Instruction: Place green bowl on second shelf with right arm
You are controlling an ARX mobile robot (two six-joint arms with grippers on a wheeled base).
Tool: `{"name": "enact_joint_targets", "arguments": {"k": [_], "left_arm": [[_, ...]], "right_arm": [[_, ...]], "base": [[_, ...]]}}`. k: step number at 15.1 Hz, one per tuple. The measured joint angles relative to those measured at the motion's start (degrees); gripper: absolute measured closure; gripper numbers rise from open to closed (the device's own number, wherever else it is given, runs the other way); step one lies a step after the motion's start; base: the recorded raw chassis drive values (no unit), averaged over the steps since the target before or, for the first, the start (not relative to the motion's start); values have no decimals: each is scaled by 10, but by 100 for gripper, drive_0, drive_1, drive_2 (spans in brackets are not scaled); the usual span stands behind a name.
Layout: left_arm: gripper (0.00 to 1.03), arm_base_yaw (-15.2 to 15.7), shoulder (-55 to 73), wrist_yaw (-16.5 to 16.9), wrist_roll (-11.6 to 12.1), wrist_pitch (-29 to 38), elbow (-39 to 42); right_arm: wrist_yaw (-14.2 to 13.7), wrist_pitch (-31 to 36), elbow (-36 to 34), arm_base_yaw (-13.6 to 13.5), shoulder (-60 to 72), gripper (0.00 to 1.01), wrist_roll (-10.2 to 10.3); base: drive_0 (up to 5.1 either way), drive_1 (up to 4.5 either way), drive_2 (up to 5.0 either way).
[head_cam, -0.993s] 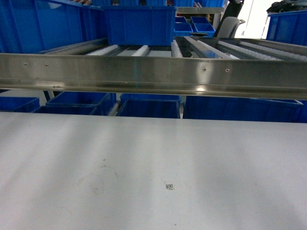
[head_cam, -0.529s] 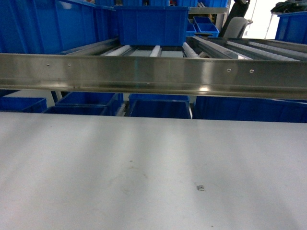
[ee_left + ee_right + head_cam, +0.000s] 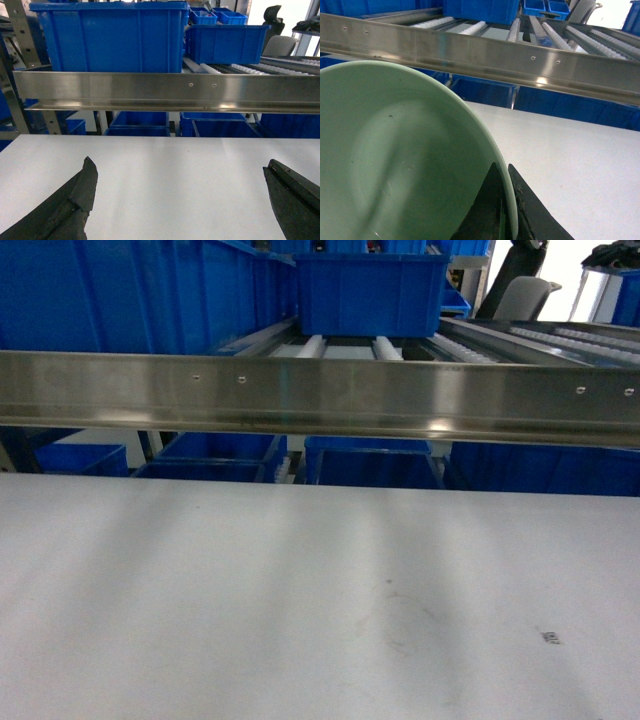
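Right fingers: we see our right fingers [image 3: 496, 210] pinched on the rim of the green bowl [image 3: 405, 160], one dark pad inside the rim and one outside.
Left fingers: our left fingers [image 3: 75, 200] stand wide apart with nothing between them, one dark tip at each lower corner of the left wrist view.
Green bowl: held off the tabletop [image 3: 570, 160], tilted with its hollow toward the right wrist camera, filling the left of that view; we do not see it in the head view.
Second shelf: we take the steel roller tier [image 3: 400, 345] behind the long front rail [image 3: 320, 390] for it; it lies beyond and above the bowl's rim.
Large crate: a deep blue crate [image 3: 368, 295] sits on the rollers toward the back; in the left wrist view another big blue crate [image 3: 110, 37] stands right behind the rail.
Lower crates: more blue crates [image 3: 370, 460] show under the rail.
Tabletop: pale grey, with faint scuff rings and a small printed mark [image 3: 548, 638].
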State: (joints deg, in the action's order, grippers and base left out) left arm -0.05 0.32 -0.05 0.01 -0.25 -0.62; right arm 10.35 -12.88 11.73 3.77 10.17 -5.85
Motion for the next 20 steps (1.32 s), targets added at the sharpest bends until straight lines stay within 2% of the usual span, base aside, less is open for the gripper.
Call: {"name": "enact_joint_targets", "arguments": {"k": [20], "left_arm": [[5,0,0,0,0,0,0]], "right_arm": [[0,0,0,0,-1,99,0]], "base": [[-485,191,301]]}}
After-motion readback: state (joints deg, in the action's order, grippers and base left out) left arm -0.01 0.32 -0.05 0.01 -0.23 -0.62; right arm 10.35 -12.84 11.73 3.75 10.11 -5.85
